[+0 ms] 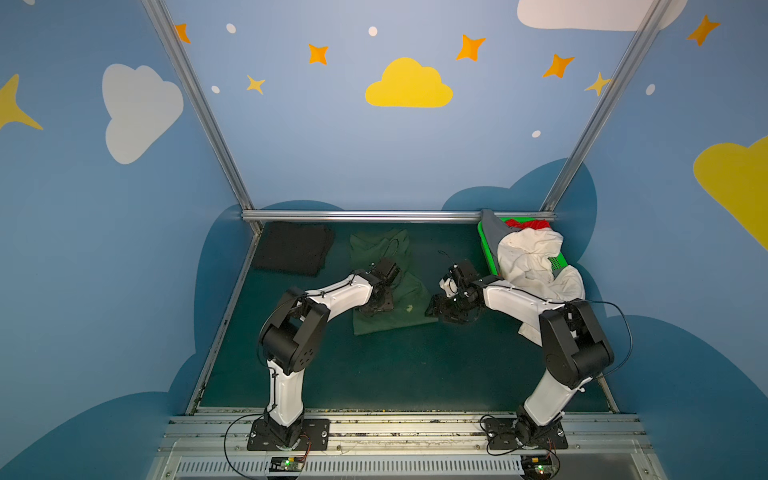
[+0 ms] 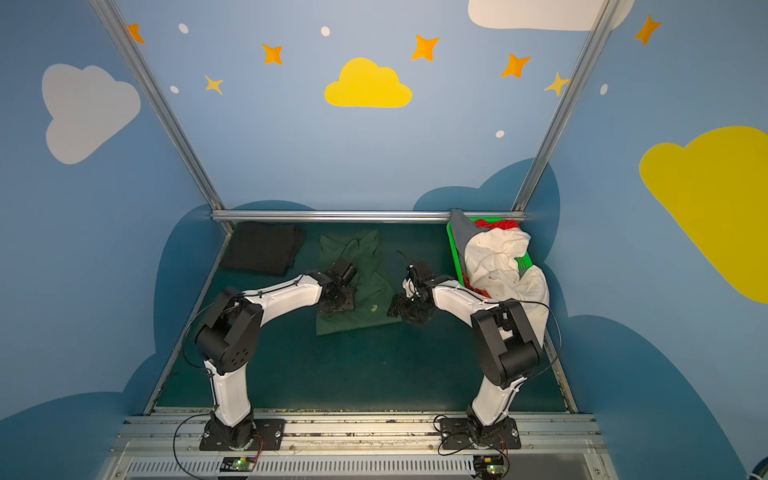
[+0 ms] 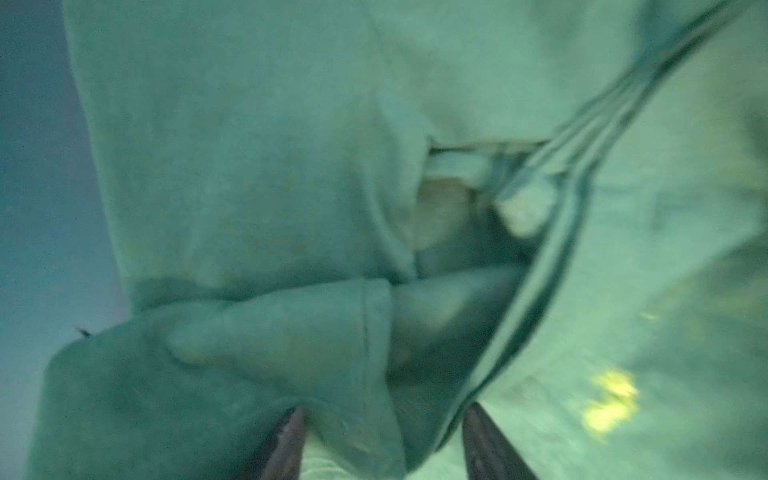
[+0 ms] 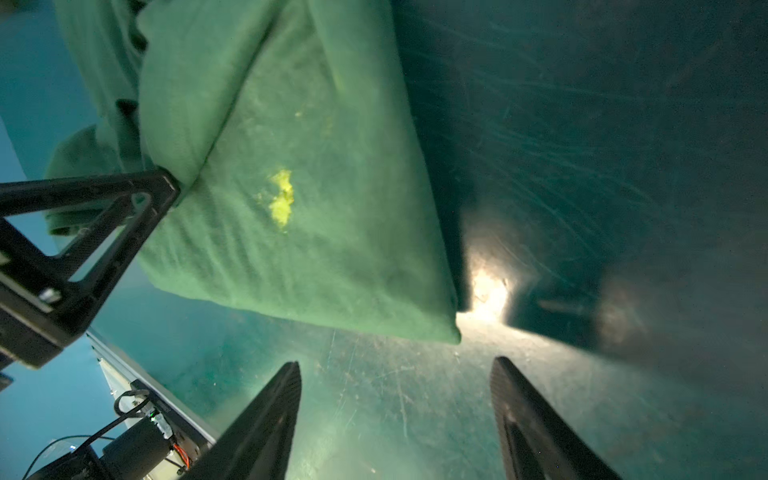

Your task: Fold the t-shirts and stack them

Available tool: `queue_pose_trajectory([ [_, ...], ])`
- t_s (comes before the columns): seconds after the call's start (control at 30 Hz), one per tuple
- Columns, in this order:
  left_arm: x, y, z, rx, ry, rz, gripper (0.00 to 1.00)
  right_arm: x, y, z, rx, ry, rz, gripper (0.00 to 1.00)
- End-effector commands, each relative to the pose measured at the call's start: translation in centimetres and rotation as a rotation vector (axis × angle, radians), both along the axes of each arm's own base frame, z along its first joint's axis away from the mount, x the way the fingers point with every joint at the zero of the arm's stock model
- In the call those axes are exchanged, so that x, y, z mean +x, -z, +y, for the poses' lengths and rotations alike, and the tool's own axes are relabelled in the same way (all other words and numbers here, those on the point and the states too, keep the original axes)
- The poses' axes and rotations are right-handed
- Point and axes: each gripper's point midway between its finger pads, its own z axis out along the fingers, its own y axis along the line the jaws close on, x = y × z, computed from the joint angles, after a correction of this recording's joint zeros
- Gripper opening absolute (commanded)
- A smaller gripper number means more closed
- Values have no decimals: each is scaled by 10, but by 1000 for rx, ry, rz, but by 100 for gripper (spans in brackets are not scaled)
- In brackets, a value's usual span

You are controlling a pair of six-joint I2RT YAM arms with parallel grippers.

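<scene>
A dark green t-shirt point(image 1: 395, 291) point(image 2: 365, 286) lies crumpled and partly folded mid-table, with a small yellow mark near its front. My left gripper point(image 1: 374, 309) point(image 2: 336, 307) is pressed down on its left part. In the left wrist view its jaws point(image 3: 384, 409) stand apart with a fold of the green t-shirt point(image 3: 249, 166) between them. My right gripper point(image 1: 432, 309) point(image 2: 395, 309) point(image 4: 395, 361) hovers open and empty over bare mat, just off the green t-shirt's point(image 4: 311, 228) front right corner. A folded black t-shirt point(image 1: 293, 249) point(image 2: 264, 247) lies at the back left.
At the back right, a bright green mesh basket point(image 1: 484, 245) point(image 2: 454, 245) holds a cream-white t-shirt point(image 1: 532, 262) point(image 2: 498, 257) spilling over its front, a red one point(image 1: 528, 224) and a grey one point(image 1: 492, 232). Metal rails edge the dark mat point(image 1: 395, 374).
</scene>
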Motion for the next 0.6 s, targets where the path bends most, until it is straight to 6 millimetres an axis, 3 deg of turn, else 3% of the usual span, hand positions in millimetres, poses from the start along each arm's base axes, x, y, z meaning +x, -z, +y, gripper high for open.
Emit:
queue_pose_trajectory([
  [0.0, -1, 2, 11, 82, 1, 21, 50, 8, 3, 4, 6, -3, -8, 68],
  [0.43, 20, 4, 10, 130, 26, 28, 4, 6, 19, 5, -9, -2, 32, 64],
  [0.57, 27, 0, 15, 128, 14, 19, 4, 5, 23, 4, -16, -2, 44, 62],
])
